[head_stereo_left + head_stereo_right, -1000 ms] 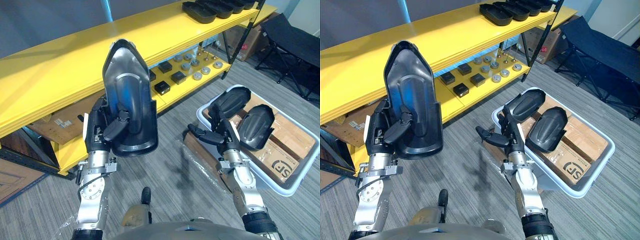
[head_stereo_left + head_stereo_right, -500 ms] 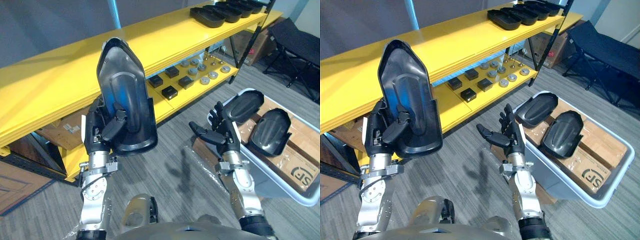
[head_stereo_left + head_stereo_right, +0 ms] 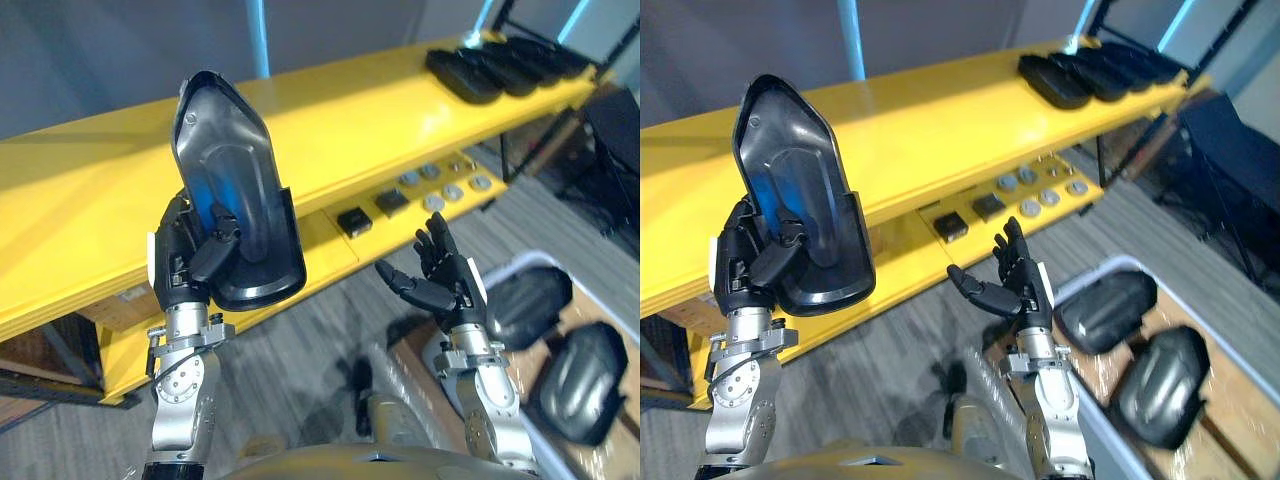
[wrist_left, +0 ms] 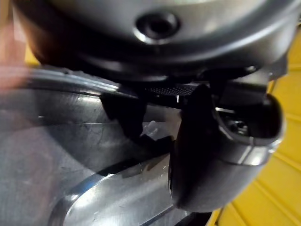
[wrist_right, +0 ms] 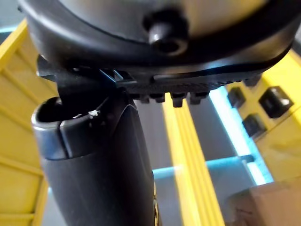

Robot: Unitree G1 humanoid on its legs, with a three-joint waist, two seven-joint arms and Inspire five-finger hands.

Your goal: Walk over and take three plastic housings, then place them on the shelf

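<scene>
Black and glossy, the long teardrop-shaped plastic housing [image 3: 235,210] stands upright in the left hand [image 3: 182,268], narrow end up and hollow side facing the head camera. The hand grips only its wide lower end. The thumb [image 4: 221,155] is curled across the inner face, and the fingers appear to wrap behind it. The right hand [image 3: 447,282] is held out with fingers spread, carrying nothing, between the long yellow shelf [image 3: 380,115] and the pale plastic bin [image 3: 1110,266].

The main risk, as I judge it, is that low grip. Most of the housing stands above the hand and the plastic looks slick, so a jolt in walking could swing it round the thumb or let it slide out. Its raised tip sits in front of the top board's edge, and stepping in without lifting or tilting it could knock it there and pry it loose. A drop would probably land on the grey floor in front of the shelf or on the empty near end of the lower board.

A row of similar black housings [image 3: 500,70] lies at the far end of the top board, well apart from the hand. Two more housings [image 3: 525,305] lie in the bin.
</scene>
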